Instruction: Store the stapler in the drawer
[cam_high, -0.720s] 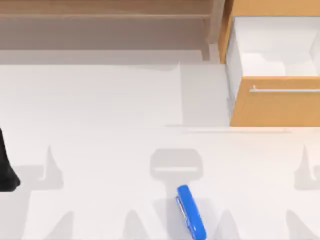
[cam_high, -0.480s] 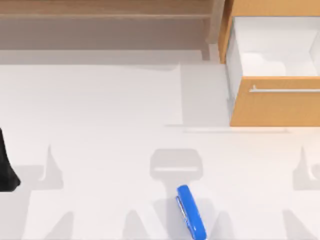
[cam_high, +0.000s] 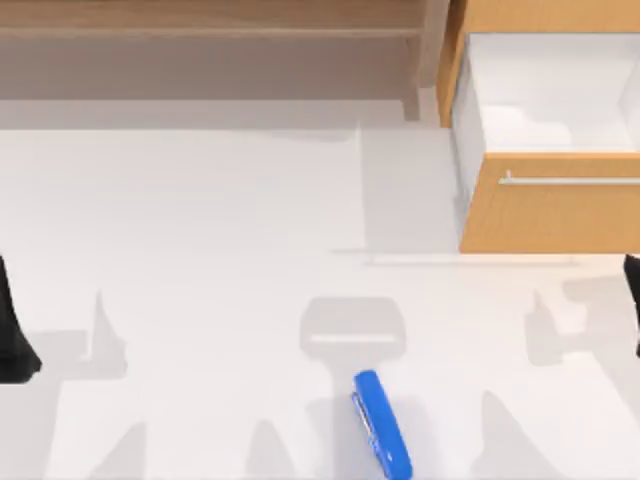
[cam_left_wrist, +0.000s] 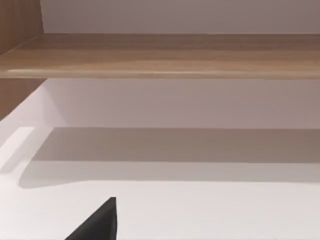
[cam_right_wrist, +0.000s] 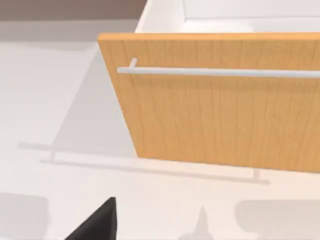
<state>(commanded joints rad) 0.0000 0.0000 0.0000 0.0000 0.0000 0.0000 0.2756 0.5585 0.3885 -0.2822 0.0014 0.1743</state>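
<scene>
Left arm (cam_high: 12, 330) parked at table's left edge, finger state can't tell. Stapler (cam_high: 382, 423) lies flat, near centre, untouched. Drawer (cam_high: 560, 205) pulled open far right, handle (cam_high: 570, 181) across its front. Right arm (cam_high: 633, 300) at right edge, fingers can't tell.

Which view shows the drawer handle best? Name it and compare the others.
The right wrist view: the handle runs large across the drawer front. The top view shows it as a thin bar; the left wrist view faces the shelf.

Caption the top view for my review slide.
Small bright blue stapler lies on the white table; orange-brown wooden drawer stands open at right.
</scene>
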